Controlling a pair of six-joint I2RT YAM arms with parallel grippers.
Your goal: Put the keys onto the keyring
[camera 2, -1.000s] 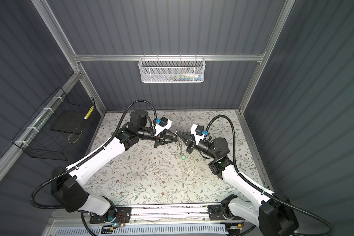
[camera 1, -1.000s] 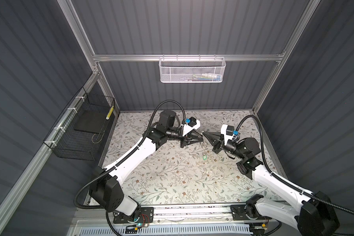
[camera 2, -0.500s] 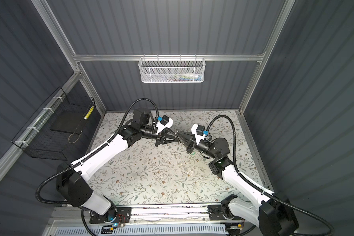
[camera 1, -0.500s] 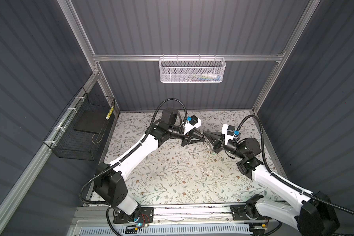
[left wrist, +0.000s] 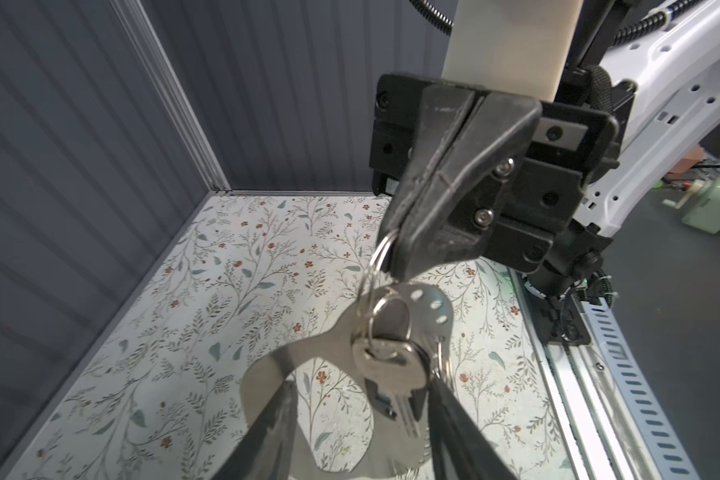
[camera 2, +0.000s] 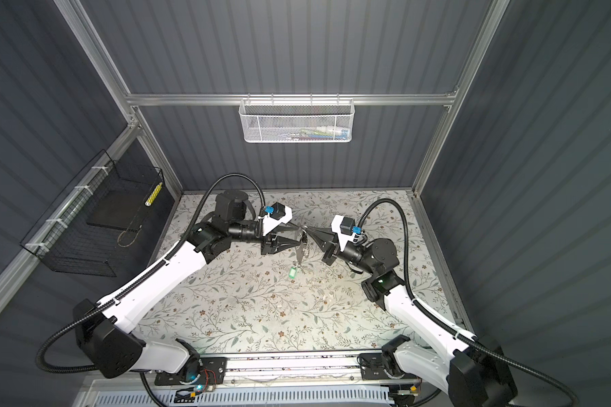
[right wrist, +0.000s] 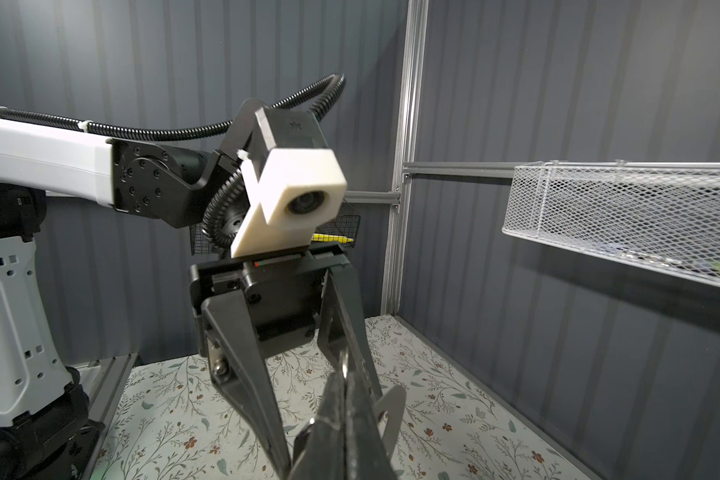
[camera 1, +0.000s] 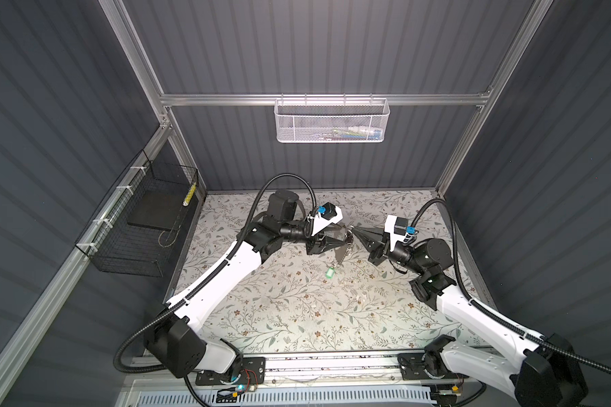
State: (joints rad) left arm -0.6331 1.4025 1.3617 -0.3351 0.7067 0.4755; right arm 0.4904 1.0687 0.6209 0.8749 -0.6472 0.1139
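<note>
Over the floral-print tabletop (camera 1: 297, 317), your right gripper (left wrist: 393, 259) is clamped on a thin metal split ring (left wrist: 378, 249) so the flat grey oval-cutout keyring plate (left wrist: 308, 345) dangles, with your left gripper (left wrist: 362, 386), fingers (left wrist: 275, 428) apart, beside it.

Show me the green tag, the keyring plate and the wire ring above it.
green tag (camera 1: 328, 273): in a top view, middle of its green body.
keyring plate (left wrist: 422, 311): left wrist view, end beside the small holes.
wire ring (left wrist: 376, 255): left wrist view, bare arc of the loop.
</note>
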